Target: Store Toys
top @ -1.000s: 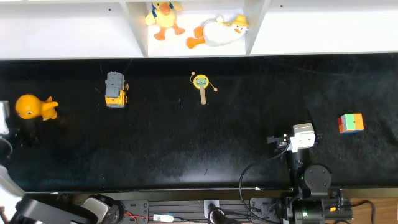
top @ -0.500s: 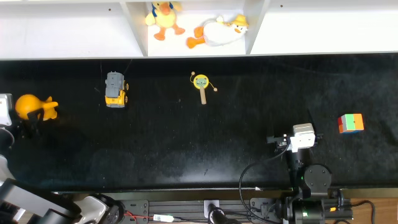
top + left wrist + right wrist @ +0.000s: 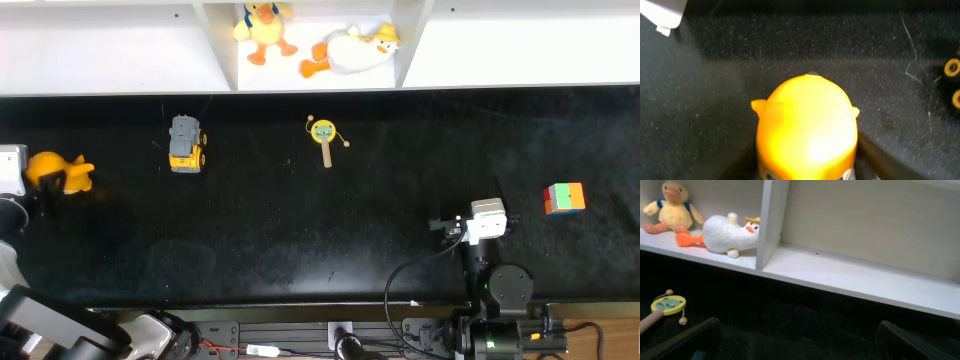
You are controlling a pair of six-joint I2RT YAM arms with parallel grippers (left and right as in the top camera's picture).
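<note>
Black tabletop (image 3: 300,240), top view: orange duck (image 3: 58,172) at far left, left claw (image 3: 42,186) at it, arm cut off by the edge. One truck (image 3: 185,144), one rattle (image 3: 324,135), one cube (image 3: 564,198); shelf (image 3: 120,60) holds two plush: yellow plush (image 3: 265,25), white plush (image 3: 350,48).

Left wrist: orange duck between spread fingers (image 3: 747,160), claw open around it; contact unclear, duck's base cut off.

Right wrist: right claw (image 3: 800,347) open, empty, facing the shelf.
</note>
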